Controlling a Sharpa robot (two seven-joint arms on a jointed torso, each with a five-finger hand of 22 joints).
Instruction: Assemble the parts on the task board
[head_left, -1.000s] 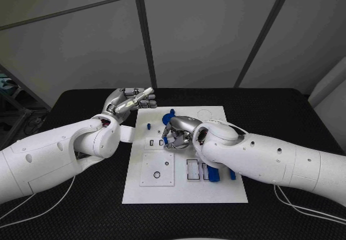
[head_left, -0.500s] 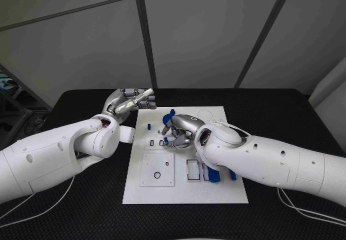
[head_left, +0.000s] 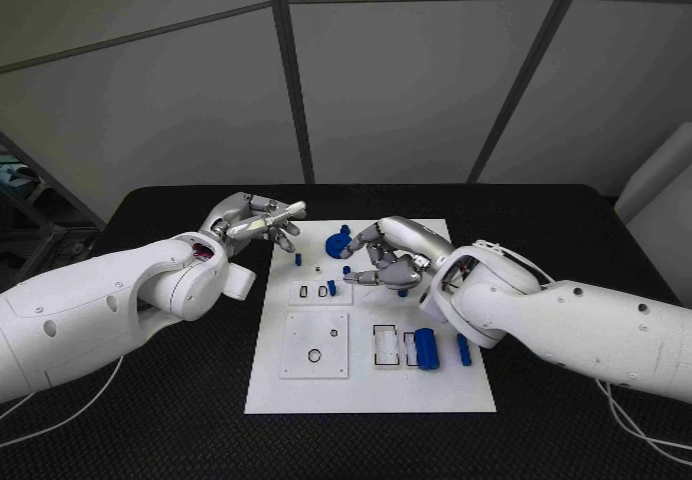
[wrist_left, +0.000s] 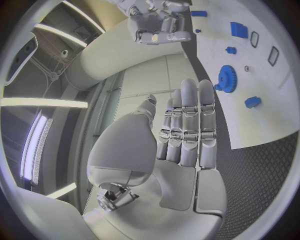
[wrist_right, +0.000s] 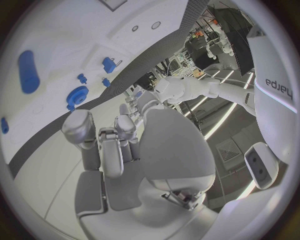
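- my right hand (head_left: 392, 258) hovers over the far half of the task board (head_left: 433, 390), fingers loosely curled, holding nothing i can see.
- my left hand (head_left: 257, 222) sits off the board's far left corner, fingers straight and together, empty.
- the blue gear (head_left: 340, 243) lies near the board's far edge, just beside my right fingers; the blue cylinder (head_left: 427, 348) lies toward the near right.
- step judged: draw my right hand up and away from the small blue piece left at the slotted plate; i should rise slowly and keep clear of it.
- the left wrist view shows the gear's teeth (wrist_left: 227, 78) clearly; the head view partly hides them.
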